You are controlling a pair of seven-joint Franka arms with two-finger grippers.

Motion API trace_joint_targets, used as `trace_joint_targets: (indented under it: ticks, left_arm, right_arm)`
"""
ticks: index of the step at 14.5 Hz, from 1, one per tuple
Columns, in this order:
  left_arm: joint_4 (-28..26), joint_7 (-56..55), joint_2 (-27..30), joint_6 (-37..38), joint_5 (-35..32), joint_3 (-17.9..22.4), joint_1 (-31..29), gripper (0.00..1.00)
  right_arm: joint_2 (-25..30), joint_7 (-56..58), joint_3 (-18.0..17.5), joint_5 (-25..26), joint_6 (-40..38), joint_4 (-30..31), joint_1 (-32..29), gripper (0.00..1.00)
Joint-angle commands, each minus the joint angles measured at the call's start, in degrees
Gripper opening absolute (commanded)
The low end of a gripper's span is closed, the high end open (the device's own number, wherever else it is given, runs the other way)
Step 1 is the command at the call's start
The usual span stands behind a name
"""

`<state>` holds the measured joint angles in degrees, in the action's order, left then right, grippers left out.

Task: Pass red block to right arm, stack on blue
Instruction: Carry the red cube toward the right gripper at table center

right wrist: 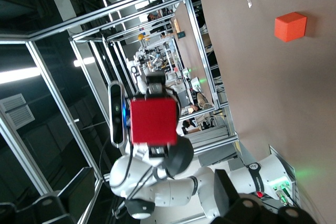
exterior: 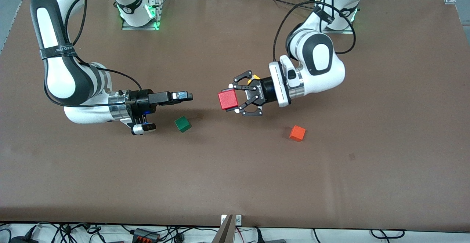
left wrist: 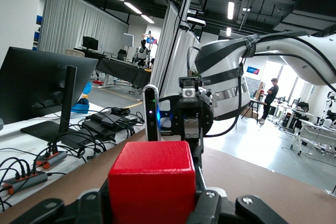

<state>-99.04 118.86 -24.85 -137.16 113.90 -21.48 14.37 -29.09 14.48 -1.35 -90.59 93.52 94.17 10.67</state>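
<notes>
The red block (exterior: 227,100) is held in the air over the middle of the table by my left gripper (exterior: 232,100), whose black linkage fingers are shut on its sides. The block fills the bottom of the left wrist view (left wrist: 152,184) and also shows in the right wrist view (right wrist: 154,121). My right gripper (exterior: 188,96) lies level and points at the red block with a short gap between them, over the table near the green cube. Its fingers (right wrist: 257,203) stand apart and hold nothing. It faces the left wrist camera (left wrist: 189,121). No blue cube is in sight.
A green cube (exterior: 182,124) lies on the brown table (exterior: 235,184) just nearer to the front camera than the right gripper. An orange cube (exterior: 297,133) lies toward the left arm's end, also in the right wrist view (right wrist: 290,27). Something yellow (exterior: 256,77) peeks out by the left gripper.
</notes>
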Motion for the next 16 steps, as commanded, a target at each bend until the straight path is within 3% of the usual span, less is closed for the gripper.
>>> trace_joint_targets:
  ticks: [1, 6, 16]
  left_arm:
    - [2.0, 3.9, -1.0, -4.6, 5.2, 0.1, 3.5, 0.00]
    - [7.2, 3.9, -5.1, -5.0, 5.0, 0.2, 5.5, 0.00]
    - [7.1, 4.0, -5.2, -5.0, 5.6, 0.2, 5.7, 0.00]
  right_arm:
    - [-3.2, -3.8, -0.1, -0.6, 0.5, -4.9, 0.3, 1.00]
    - [-7.0, -9.2, -0.3, -0.6, -0.1, -10.1, 1.1, 1.00]
    - [-7.1, -13.8, -0.3, 2.1, -6.6, -9.7, 1.6, 1.00]
